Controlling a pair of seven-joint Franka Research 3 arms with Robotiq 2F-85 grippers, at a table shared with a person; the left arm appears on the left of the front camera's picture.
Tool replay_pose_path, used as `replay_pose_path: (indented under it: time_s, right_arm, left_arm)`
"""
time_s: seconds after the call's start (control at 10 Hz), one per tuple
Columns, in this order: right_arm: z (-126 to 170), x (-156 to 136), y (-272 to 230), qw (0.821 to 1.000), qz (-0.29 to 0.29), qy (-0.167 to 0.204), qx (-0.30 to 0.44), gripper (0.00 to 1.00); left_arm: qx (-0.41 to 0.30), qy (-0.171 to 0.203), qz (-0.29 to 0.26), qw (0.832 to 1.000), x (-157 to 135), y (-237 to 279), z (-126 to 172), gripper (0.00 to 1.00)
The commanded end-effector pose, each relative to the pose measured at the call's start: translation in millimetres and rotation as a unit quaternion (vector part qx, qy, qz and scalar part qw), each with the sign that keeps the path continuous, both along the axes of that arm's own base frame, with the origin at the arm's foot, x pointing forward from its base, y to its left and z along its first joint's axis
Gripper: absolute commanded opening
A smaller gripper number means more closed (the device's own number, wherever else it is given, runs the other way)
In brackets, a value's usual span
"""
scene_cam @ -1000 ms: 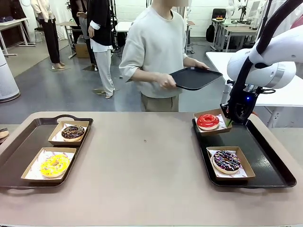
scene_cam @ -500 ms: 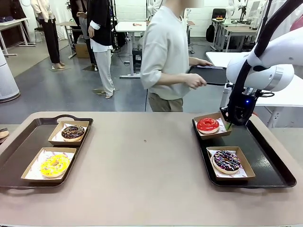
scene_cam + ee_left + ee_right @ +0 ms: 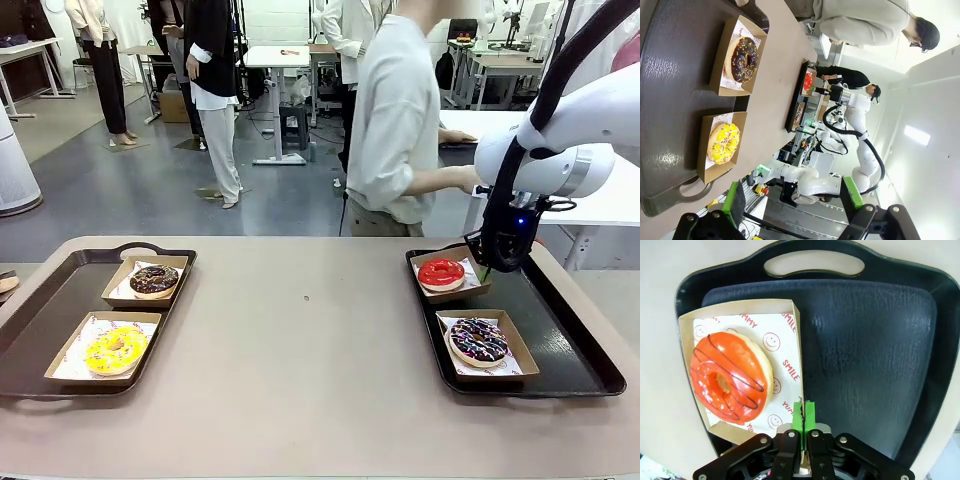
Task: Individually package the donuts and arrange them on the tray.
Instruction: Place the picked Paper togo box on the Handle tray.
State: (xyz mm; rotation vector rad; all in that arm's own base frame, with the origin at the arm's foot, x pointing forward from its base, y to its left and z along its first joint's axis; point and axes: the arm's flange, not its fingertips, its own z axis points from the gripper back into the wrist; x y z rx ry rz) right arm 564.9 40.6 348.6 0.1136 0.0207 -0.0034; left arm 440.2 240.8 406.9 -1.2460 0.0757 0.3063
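Donuts sit in square brown cardboard boxes on two black plastic trays on the tan worktop (image 3: 300,340): the yellow-iced donut (image 3: 115,349) and chocolate-brown donut (image 3: 154,280) on the left tray (image 3: 40,310), the glossy red donut (image 3: 441,272) and purple sprinkled donut (image 3: 479,340) on the right tray (image 3: 560,340). The right gripper (image 3: 803,412) has its fingers pinched shut on the red donut's box (image 3: 790,340) edge. The left gripper (image 3: 792,197) hangs with fingers wide apart, holding nothing

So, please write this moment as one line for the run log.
right gripper: shut on box wall, red donut inside | box: on right tray | left gripper: open, off to the side of left tray
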Motion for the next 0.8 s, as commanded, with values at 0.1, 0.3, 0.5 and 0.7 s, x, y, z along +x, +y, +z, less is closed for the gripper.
replay_pose_path:
  time_s: [0.1, 0.3, 0.5, 0.7]
  right_arm:
    - [-3.3, 11.9, 3.2, 1.0, -0.006, 0.008, -0.023, 0.01]
    - [-4.3, 11.5, 2.9, 1.0, 0.003, 0.007, -0.025, 0.08]
    - [-1.6, 8.7, 3.1, 1.0, 0.004, 0.007, -0.027, 0.68]
    - [-1.4, 7.3, 3.3, 1.0, 0.008, 0.009, -0.026, 1.0]
  left_arm:
    - [0.001, -0.002, -0.002, 1.0, -1.6, 0.1, 2.0, 1.0]
    - [0.001, -0.002, -0.002, 1.0, -1.6, 0.1, 2.0, 1.0]
    - [0.001, -0.002, -0.002, 1.0, -1.6, 0.1, 2.0, 1.0]
    - [0.001, -0.002, -0.002, 1.0, -1.6, 0.1, 2.0, 1.0]
